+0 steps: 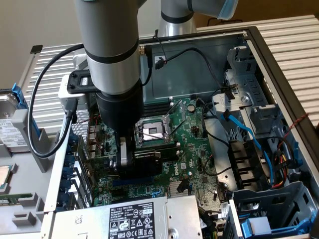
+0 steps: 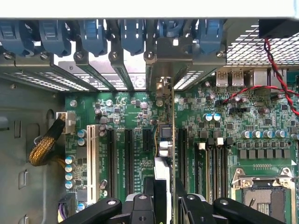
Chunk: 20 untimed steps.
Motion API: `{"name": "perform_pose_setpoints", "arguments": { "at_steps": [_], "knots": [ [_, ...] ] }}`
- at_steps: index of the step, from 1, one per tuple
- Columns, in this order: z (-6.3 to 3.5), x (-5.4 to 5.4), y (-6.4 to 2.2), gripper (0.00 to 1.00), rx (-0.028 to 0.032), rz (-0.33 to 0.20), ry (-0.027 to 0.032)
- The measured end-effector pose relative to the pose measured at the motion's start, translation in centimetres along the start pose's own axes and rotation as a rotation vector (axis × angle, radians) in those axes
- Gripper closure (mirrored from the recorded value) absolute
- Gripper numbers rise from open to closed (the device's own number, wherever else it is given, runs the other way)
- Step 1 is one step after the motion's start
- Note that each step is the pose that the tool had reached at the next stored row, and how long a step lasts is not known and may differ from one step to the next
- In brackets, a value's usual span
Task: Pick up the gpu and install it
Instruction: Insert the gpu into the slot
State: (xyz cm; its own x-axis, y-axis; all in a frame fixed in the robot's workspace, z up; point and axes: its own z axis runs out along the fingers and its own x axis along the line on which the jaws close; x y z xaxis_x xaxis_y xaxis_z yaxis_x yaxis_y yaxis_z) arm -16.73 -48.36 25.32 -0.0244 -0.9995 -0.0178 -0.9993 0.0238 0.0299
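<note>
Support surface: pale slatted metal table [image 1: 291, 37]. Open computer case [image 1: 271, 55] lies on it. Hard drive [image 1: 11, 127] lies by its left edge.

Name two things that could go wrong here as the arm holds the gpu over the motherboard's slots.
1. The gpu stands on edge in the gripper; if misaligned with the slot, pressing could strain the motherboard.
2. Its metal end bracket sits tight among the blue slot latches and might catch there.
</note>
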Motion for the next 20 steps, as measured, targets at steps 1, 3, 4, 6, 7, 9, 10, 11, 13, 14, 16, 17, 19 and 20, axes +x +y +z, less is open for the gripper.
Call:
{"name": "perform_pose_setpoints", "arguments": {
  "at_steps": [1,3,4,6,7,9,10,11,13,14,16,17,19,20],
  "knots": [
    [0.00,0.02,0.00,0.73,-0.0001,0.000,-0.0011],
    [0.00,0.02,0.00,0.73,-0.0001,0.000,-0.0013],
    [-0.01,0.03,0.00,0.73,-0.0002,0.000,-0.0013],
    [-0.01,0.03,0.00,0.73,-0.0002,0.000,-0.0022],
    [-0.01,0.03,0.00,0.73,-0.0002,0.000,-0.0033],
    [-0.01,0.03,0.00,0.73,0.0000,-0.001,-0.0069],
    [0.00,0.03,0.01,0.73,0.0002,-0.001,-0.0089],
    [0.00,0.03,0.00,0.73,0.0004,-0.001,-0.0094],
    [0.00,0.03,0.00,0.73,0.0003,-0.001,-0.0095],
    [0.00,0.03,0.00,0.73,0.0003,-0.001,-0.0095],
    [-0.01,0.03,0.00,0.73,0.0002,-0.001,-0.0092],
    [0.00,0.03,0.00,0.73,0.0002,-0.001,-0.0080],
    [0.00,0.03,0.00,0.73,0.0003,-0.001,-0.0042],
    [0.00,0.03,0.00,0.73,0.0003,-0.001,-0.0030]
  ]
}}
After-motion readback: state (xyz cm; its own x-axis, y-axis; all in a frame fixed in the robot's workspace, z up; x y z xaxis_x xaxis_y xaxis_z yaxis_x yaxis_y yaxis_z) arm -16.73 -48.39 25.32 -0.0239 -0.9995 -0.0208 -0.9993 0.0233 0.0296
